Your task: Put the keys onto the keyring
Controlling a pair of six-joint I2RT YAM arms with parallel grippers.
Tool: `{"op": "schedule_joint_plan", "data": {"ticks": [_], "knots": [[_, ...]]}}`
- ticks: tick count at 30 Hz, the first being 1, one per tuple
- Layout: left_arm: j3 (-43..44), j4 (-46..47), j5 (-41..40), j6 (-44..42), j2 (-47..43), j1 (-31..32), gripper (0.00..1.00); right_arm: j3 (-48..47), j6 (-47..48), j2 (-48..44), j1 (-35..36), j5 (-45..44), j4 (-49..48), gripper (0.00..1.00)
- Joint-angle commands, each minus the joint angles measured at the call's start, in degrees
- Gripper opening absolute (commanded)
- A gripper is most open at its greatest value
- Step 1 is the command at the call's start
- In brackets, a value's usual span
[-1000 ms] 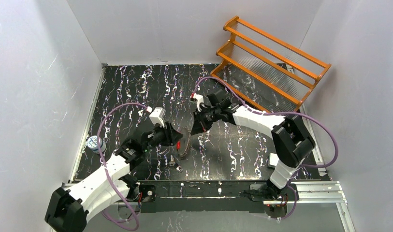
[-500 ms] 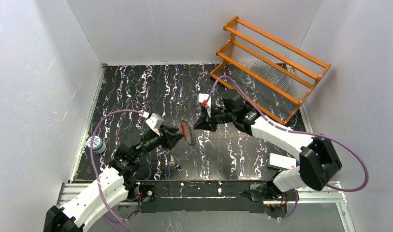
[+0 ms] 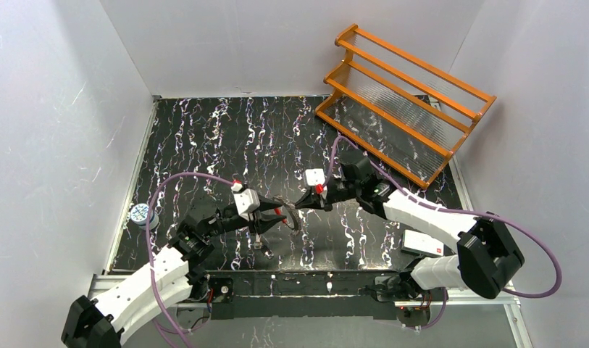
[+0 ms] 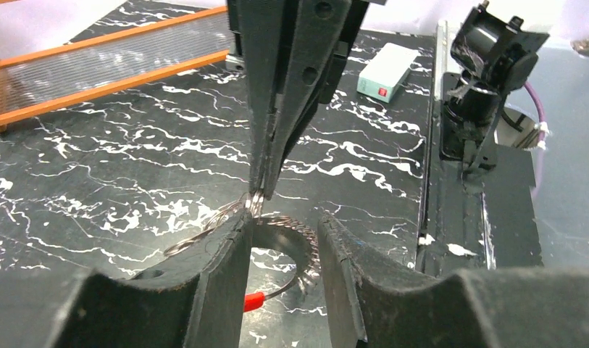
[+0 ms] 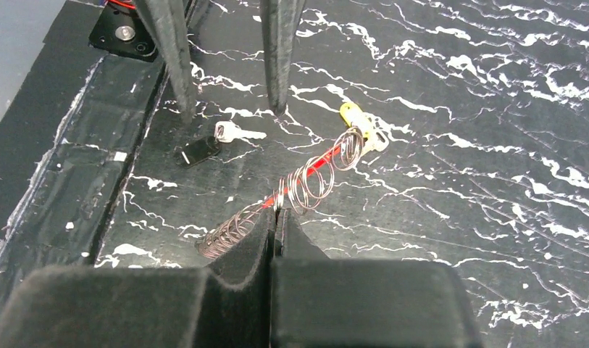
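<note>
Two grippers are nose to nose over the black marbled table (image 5: 458, 109), near its front edge. The right gripper (image 5: 274, 221) is pinched tight on the keyring (image 5: 306, 185), with one turn of the thin wire caught right at its fingertips. The loop is stretched out like a loose spring, well above the tabletop, and its short red section (image 5: 326, 157) sits partway along.

The left gripper (image 4: 284, 221) has its jaws apart and points at the loop from the other side. From its own wrist camera the wire shows in the gap between its fingers, but I can't tell whether it actually touches them.

The gold-coloured key (image 5: 351, 114) sits right at the far end of the coil. I honestly can't tell if it's on the wire or just next to it. The silvery key (image 5: 237, 132) with its dark part lies flat on the table, apart from the loop, near the left gripper's fingertips.

The orange rack (image 3: 403, 94) is off in the far right corner, and a small white box (image 4: 385, 70) lies by the right arm.
</note>
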State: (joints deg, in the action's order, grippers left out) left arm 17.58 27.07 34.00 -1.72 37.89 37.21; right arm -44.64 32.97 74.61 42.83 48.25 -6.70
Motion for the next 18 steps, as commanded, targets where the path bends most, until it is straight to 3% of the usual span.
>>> {"op": "schedule_joint_plan", "data": {"ticks": [1, 4, 5, 9, 11, 12, 16, 18], "knots": [[0.01, 1.41, -1.77, -1.8, 1.83, 1.37, 0.37, -0.06, -6.12, 1.48, 0.3, -0.71, -4.77, 0.01], [-0.47, 1.46, -5.43, 2.13, 2.6, 1.49, 0.39, -0.43, -16.36, 5.02, 0.24, -6.65, -4.75, 0.01], [-0.71, 1.47, -6.49, 3.69, 2.56, 1.52, 0.4, -0.2, -19.01, 6.03, 0.24, -9.43, -4.69, 0.05], [-2.05, 1.44, -10.29, 8.21, 1.59, 1.55, 0.43, 1.4, -26.04, 6.45, -0.41, -18.84, -5.39, 0.33], [-3.0, 1.37, -12.47, 10.46, 0.46, 1.5, 0.45, 2.85, -29.63, 4.76, -1.18, -23.13, -7.71, 0.69], [-3.52, 1.22, -13.79, 11.42, -0.11, 1.54, 0.45, 3.23, -31.14, 3.96, -1.75, -24.58, -8.38, 0.8], [-5.44, -0.39, -19.38, 14.89, -2.32, 1.49, 0.47, 2.37, -36.4, 3.71, -4.53, -27.9, -7.6, 0.97], [-5.92, -1.24, -21.67, 16.87, -2.79, 1.55, 0.48, 0.68, -41.93, 4.79, -5.56, -33.26, -4.93, 0.99]]}}
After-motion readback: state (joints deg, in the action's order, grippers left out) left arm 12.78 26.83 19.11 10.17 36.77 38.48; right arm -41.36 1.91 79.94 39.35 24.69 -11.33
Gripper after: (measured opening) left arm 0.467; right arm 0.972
